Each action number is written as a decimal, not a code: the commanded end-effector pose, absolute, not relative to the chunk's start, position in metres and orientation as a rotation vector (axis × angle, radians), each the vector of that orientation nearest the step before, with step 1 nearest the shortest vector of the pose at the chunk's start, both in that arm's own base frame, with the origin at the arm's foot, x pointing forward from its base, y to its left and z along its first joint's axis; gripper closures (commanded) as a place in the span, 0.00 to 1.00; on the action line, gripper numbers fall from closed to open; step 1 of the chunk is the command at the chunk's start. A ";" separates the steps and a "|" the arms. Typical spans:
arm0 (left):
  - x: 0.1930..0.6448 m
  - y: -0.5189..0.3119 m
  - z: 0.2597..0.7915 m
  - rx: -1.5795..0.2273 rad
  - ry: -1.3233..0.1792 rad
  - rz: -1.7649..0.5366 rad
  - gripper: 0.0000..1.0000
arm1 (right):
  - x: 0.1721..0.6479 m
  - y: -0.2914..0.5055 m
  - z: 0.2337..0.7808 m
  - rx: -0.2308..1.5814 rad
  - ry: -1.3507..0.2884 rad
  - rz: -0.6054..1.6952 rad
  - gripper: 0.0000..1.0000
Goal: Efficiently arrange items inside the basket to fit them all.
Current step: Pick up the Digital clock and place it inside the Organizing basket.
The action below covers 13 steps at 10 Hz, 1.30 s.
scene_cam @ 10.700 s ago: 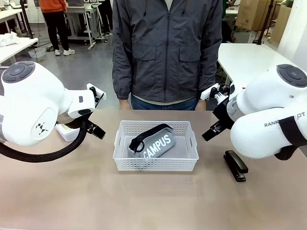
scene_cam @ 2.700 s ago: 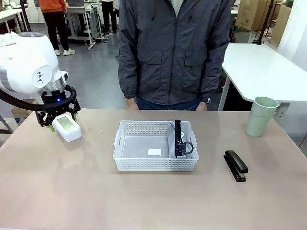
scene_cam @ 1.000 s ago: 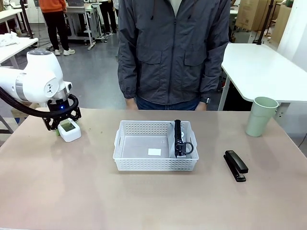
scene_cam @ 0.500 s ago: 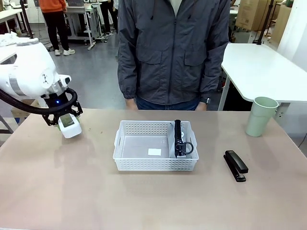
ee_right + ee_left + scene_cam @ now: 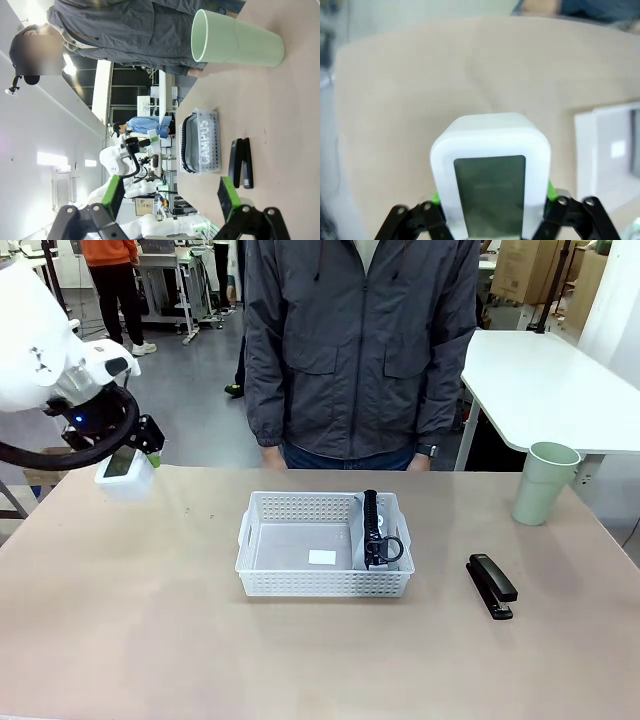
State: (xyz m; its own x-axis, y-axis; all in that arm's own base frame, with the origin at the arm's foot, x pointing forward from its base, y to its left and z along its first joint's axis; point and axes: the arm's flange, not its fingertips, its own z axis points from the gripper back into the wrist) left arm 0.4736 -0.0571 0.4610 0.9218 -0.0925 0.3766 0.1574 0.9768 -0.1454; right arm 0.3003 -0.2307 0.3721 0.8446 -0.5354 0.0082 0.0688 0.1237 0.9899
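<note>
I count one item of four packed.
Stapler [image 5: 491, 586] loose near the table's right edge; pouch [image 5: 370, 540] on edge at the basket's [image 5: 300, 585] right end; cup [image 5: 544, 483] far-right corner; my left gripper [image 5: 493, 197] clamps the white device [image 5: 124, 472] above the far-left corner; right gripper [image 5: 170, 194] wide, empty.

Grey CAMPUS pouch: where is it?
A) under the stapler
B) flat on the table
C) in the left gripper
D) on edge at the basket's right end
D: the grey CAMPUS pouch stands on edge against the right end wall of the white basket.
</note>
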 end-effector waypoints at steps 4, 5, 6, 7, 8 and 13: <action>0.428 -0.109 0.477 -0.328 -0.400 -0.670 0.78 | 0.298 -0.231 0.373 1.382 -0.418 -0.428 0.00; 0.426 -0.121 0.479 -0.328 -0.393 -0.726 1.00 | 0.298 -0.231 0.373 1.382 -0.418 -0.428 0.00; 0.427 -0.135 0.477 -0.332 -0.394 -0.743 1.00 | 0.298 -0.231 0.373 1.382 -0.418 -0.428 0.00; 0.429 -0.152 0.474 -0.337 -0.389 -0.770 1.00 | 0.298 -0.231 0.373 1.382 -0.418 -0.428 0.00; 0.430 -0.173 0.472 -0.343 -0.385 -0.783 1.00 | 0.298 -0.231 0.373 1.382 -0.418 -0.428 0.00; 0.437 -0.266 0.443 -0.286 -0.302 -0.912 1.00 | 0.298 -0.231 0.373 1.382 -0.418 -0.428 0.00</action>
State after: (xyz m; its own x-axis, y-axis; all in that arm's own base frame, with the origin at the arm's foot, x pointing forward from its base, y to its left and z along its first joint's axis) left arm 0.4266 -0.2599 0.4458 0.5747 -0.7101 0.4069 0.8049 0.5803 -0.1241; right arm 0.3003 -0.2308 0.3721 0.8446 -0.5353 0.0084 0.0685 0.1237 0.9900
